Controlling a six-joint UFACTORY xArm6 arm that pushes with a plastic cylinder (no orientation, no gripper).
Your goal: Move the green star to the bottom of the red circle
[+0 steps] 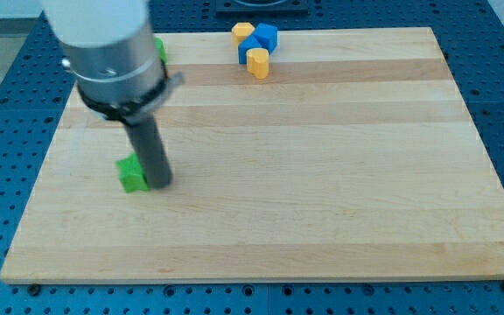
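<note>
Blue pegboard is framing the worktop [322, 192]. My tip [159, 183], a bare rod grasping nothing, is touching the green block's [131, 174] right side at the view's left; its shape is unclear.

I see a wooden board [322, 175] carrying a green block [131, 174] and clustered yellow [257, 62] and blue blocks [264, 38].

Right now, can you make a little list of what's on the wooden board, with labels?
Board: wooden table top, light planks
My tip: touching the right side of a green block
Green block: view's left, shape unclear
Second green block: view's top left, mostly hidden behind the arm
Top cluster: two yellow blocks and two blue blocks touching
Red circle: not visible
</note>
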